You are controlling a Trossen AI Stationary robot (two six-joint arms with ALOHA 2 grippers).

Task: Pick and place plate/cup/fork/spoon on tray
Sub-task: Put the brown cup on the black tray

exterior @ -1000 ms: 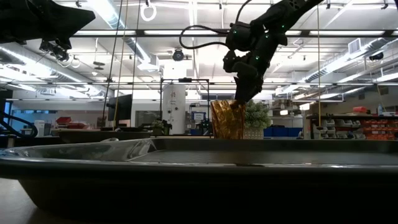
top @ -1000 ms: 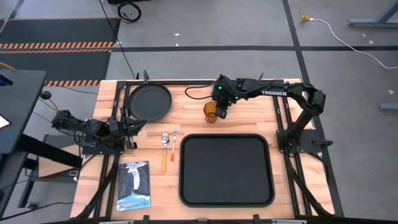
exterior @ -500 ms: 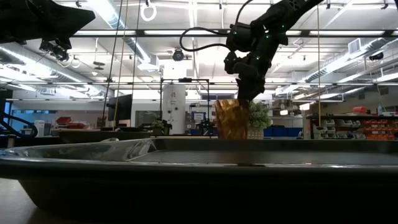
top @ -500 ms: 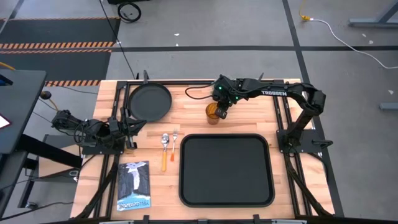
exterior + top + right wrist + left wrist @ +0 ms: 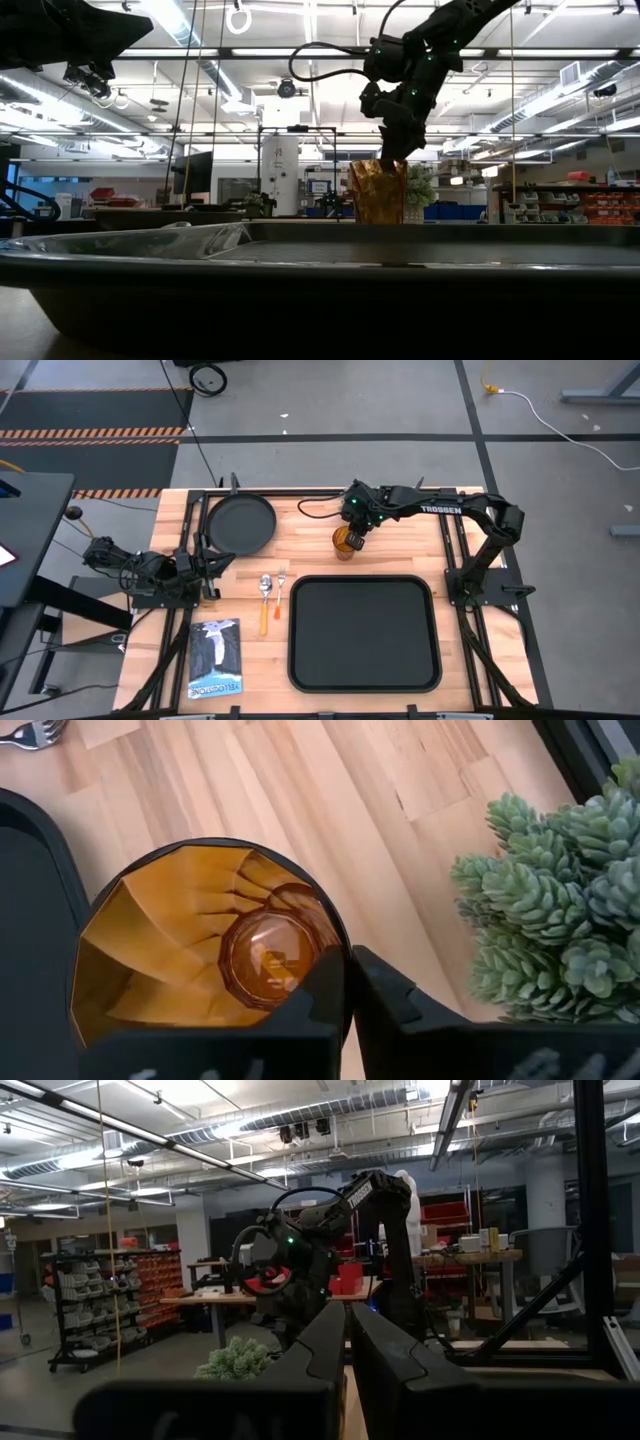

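Pinching the cup's (image 5: 344, 541) rim wall, one finger inside, my right end effector (image 5: 352, 538) holds it near the worktop's far edge — light, rigid, slick, so it may tip. Left end effector (image 5: 212, 563), pressed together, waits at the left edge.

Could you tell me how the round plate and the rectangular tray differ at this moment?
The plate is round, while the tray is rectangular with rounded corners. The plate is much smaller than the tray. The plate lies at the table's far left corner, near the parked left pincer; the tray lies at the near middle, just in front of the cup that the right pincer grips by its rim. Both are black, rimmed and empty.
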